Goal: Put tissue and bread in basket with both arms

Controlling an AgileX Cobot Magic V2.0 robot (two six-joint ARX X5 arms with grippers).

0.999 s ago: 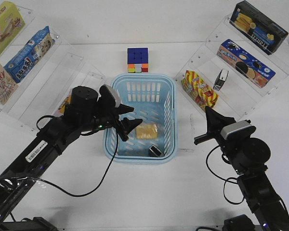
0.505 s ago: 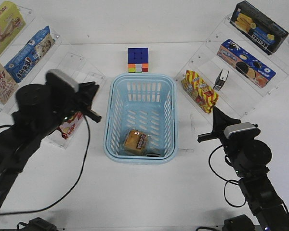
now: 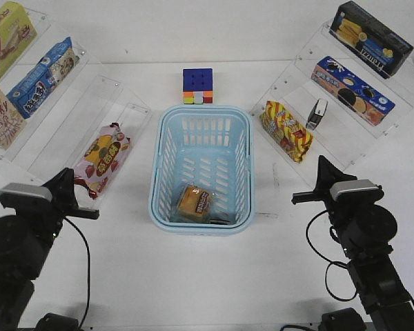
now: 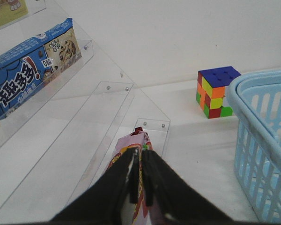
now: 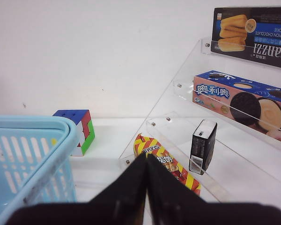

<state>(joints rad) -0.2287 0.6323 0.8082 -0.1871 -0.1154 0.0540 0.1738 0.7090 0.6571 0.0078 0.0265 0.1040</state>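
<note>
The light-blue basket stands mid-table. The wrapped bread lies in its near end. A dark tissue pack lies beside it at the near right corner, partly hidden by the rim. A second tissue pack stands on the right shelf and shows in the right wrist view. My left gripper is shut and empty, at the front left, well clear of the basket. My right gripper is shut and empty, right of the basket.
A Rubik's cube sits behind the basket. A fruit-print snack bag lies on the left acrylic shelf, just beyond my left fingertips. A red-yellow striped snack bag lies on the right shelf. Biscuit boxes fill the upper shelves.
My left arm has drawn back from over the basket to the front left. The bread has dropped into the basket's near end. My right arm has moved a little to the right.
</note>
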